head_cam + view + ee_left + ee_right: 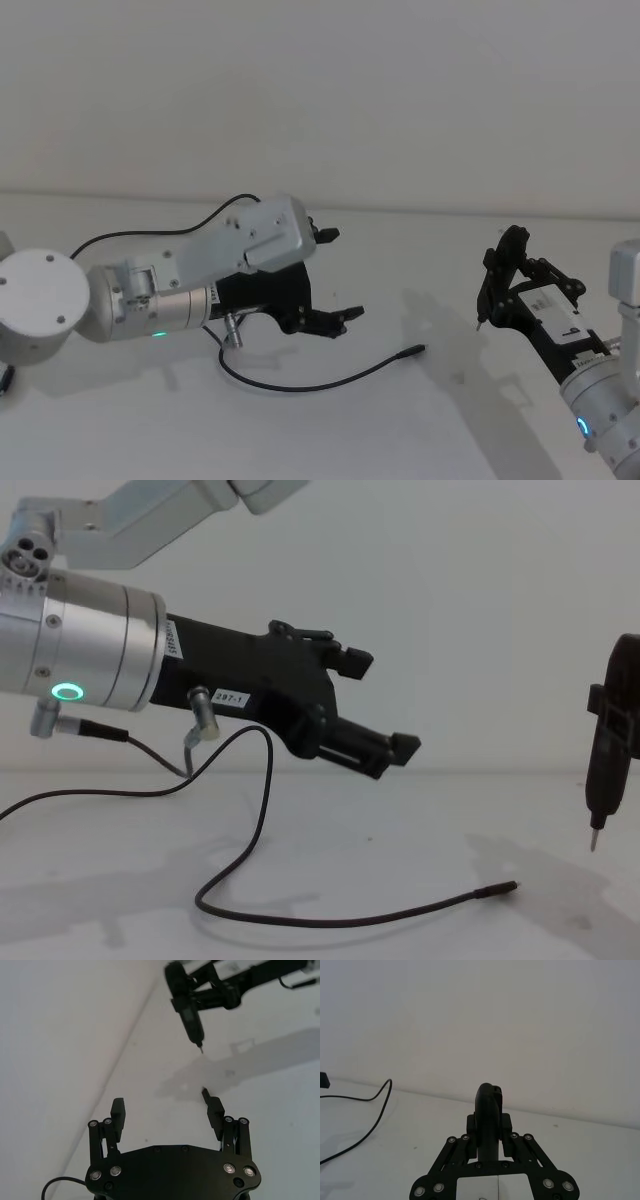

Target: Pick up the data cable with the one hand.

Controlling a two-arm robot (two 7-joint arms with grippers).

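Hovering above the table (pixel 450 430), the left claw (pixel 340 275) is released, its two black jaws spread wide with nothing between them. It points right from a silver wrist with a green ring. The cable (pixel 290 389) is a very thin black cord. It lies on the table just below the claw and a little nearer, apart from both jaws. It sags in a shallow curve to the right and ends in a slim black plug (pixel 503 888) with a tiny metal tip, which rests between the two claws. The cord's left end rises towards the left arm; where it ends cannot be told. Far right, the right claw (pixel 490 1127) is clenched on a narrow black tool (pixel 607 760), pin tip down, above the table.
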